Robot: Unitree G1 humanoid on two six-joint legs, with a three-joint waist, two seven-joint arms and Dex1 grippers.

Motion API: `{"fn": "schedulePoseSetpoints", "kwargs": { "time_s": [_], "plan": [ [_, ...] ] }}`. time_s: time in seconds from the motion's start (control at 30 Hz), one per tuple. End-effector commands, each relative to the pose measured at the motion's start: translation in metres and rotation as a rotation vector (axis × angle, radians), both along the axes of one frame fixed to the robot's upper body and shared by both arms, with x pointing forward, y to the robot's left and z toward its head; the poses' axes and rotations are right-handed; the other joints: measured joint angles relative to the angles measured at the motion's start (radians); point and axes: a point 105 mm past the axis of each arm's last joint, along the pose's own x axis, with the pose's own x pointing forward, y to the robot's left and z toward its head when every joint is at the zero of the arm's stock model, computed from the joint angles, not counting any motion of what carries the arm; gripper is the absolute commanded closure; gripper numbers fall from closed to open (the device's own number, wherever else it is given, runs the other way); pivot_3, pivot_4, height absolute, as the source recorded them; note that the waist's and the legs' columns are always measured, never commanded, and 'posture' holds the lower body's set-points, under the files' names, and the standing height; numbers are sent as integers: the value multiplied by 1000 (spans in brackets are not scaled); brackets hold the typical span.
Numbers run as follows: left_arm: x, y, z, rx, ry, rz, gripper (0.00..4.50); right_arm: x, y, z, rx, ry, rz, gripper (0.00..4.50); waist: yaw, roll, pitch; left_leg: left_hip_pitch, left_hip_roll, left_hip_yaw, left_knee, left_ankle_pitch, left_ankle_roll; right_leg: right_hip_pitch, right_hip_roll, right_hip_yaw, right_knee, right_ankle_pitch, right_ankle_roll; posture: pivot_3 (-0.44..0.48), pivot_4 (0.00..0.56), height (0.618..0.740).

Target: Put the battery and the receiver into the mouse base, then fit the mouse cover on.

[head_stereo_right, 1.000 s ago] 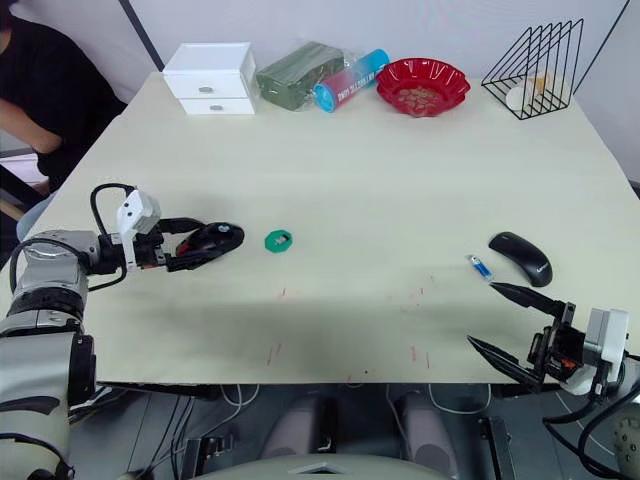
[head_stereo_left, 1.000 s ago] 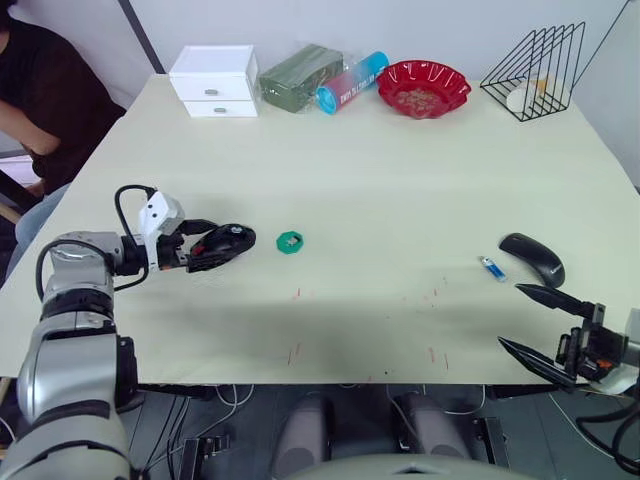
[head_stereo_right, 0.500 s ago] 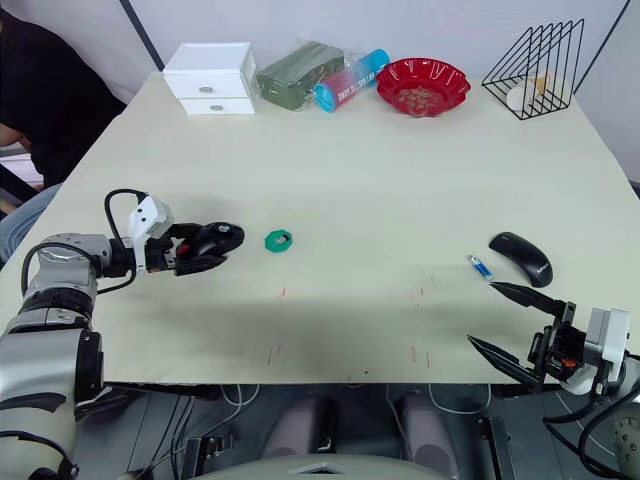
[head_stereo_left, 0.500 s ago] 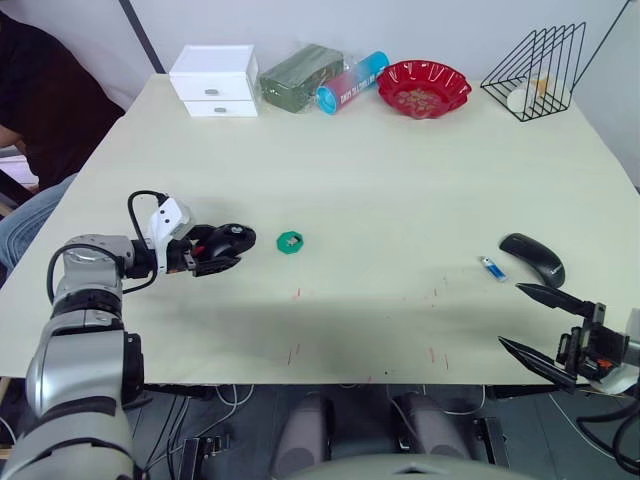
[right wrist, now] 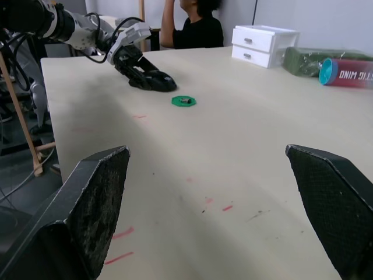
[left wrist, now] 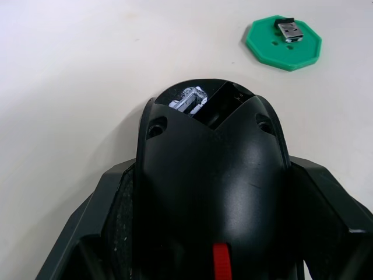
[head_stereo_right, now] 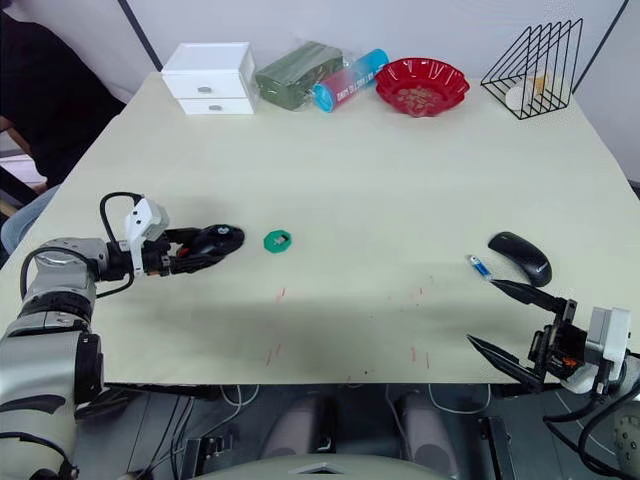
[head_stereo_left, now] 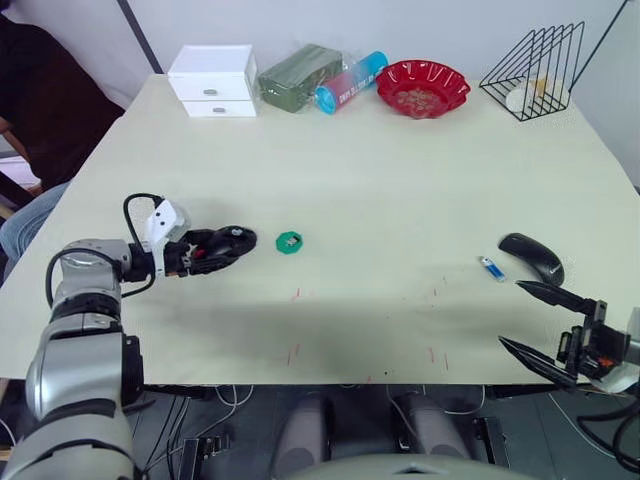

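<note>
The left gripper (head_stereo_left: 222, 247) gripped the mouse base (left wrist: 213, 175) at the table's left; the right gripper (head_stereo_right: 515, 320) stood wide open near the battery (head_stereo_left: 491, 267) — risk: the open bay tipping if its grip slipped.

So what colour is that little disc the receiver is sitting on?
Green. The disc shows best in the left wrist view, with the receiver on top.
</note>
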Motion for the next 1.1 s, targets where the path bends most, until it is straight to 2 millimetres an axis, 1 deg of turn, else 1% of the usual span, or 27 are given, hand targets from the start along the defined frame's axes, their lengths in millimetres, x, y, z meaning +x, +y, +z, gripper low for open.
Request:
{"fn": "schedulePoseSetpoints", "kwargs": {
  "time_s": [0.03, 0.07, 0.2, 0.3, 0.37, 0.4, 0.5, 0.57, 0.63, 0.77, 0.83, 0.9, 1.03, 1.1],
  "plan": [
    [-1, 8, 20, 23, -74, -13, 1544, -2, 2, 10, 1, -44, 27, 0, 1, 0, 0, 0, 0, 0, 0, 0, 0, 0, 0, 0, 0, 0, 0, 0, 150, 740],
    [-2, 8, 21, 31, -82, -21, 1544, -2, 3, 9, 0, -44, 33, 0, 2, 0, 0, 0, 0, 0, 0, 0, 0, 0, 0, 0, 0, 0, 0, 0, 150, 740],
    [-12, 3, 41, 26, -114, -123, 1544, -1, 3, 8, 3, -35, 53, 0, 1, 0, 0, 0, 0, 0, 0, 0, 0, 0, 0, 0, 0, 0, 0, 0, 150, 740],
    [-21, -9, 52, 13, -120, -202, 1544, 1, 3, 6, 4, -28, 64, 0, -1, 0, 0, 0, 1, 0, 0, 0, 0, 0, 0, 0, 0, 0, 0, 0, 150, 740],
    [-26, -18, 55, 12, -116, -237, 1544, 3, 4, 5, 6, -26, 69, 0, 1, 0, 0, 0, 1, -1, 0, 0, 0, 0, 0, 0, 1, 0, 0, 0, 150, 740],
    [-30, -27, 57, 12, -116, -268, 1544, 4, 5, 4, 7, -25, 76, 0, 1, 0, 0, 0, 1, -2, 0, 0, 0, 0, 0, 0, 0, 0, 0, 0, 150, 740],
    [-40, -64, 62, 29, -121, -372, 1544, 8, 6, 5, 8, -24, 97, 0, 3, 0, 0, 0, 1, -6, 0, 0, 0, 0, -1, 0, 0, 0, 0, 0, 150, 740],
    [-49, -89, 61, 48, -108, -417, 1544, 10, 6, 6, 6, -25, 107, 0, 4, 0, 0, 0, 1, -6, 0, 0, 0, 0, -1, 0, 0, 0, 0, 0, 150, 740],
    [-57, -108, 61, 50, -102, -445, 1544, 11, 5, 6, 4, -26, 113, 0, 5, 0, 0, 0, 1, -6, 0, 0, 0, 0, -2, 1, 0, 0, 0, 0, 150, 740],
    [-65, -135, 60, 62, -98, -477, 1544, 12, 7, 7, 4, -30, 121, 0, 5, 0, 0, 0, 0, -6, 0, 0, 0, 0, 0, 1, 1, 0, 0, 0, 150, 740],
    [-68, -143, 61, 56, -88, -486, 1544, 13, 8, 8, 3, -31, 124, 0, 2, 1, 0, 1, 0, -6, 1, 0, 0, 0, 0, 1, 1, 0, 0, 0, 150, 740],
    [-70, -154, 58, 87, -102, -507, 1544, 13, 9, 8, 5, -35, 127, 0, 1, 1, 0, 1, 0, -6, 1, 0, 0, 0, 0, 1, 1, 0, 0, 0, 150, 740],
    [-66, -170, 50, 134, -112, -519, 1544, 12, 12, 9, 8, -37, 136, 0, 4, 1, 0, 1, 0, -6, 1, 0, 0, 0, 0, 1, 1, 0, 0, 0, 150, 740],
    [-64, -188, 44, 136, -109, -566, 1544, 11, 12, 10, 7, -38, 145, 0, 8, 1, 0, 1, 0, -6, 1, 0, 0, 0, 0, 1, 1, 0, 0, 0, 150, 740]
  ]
}}
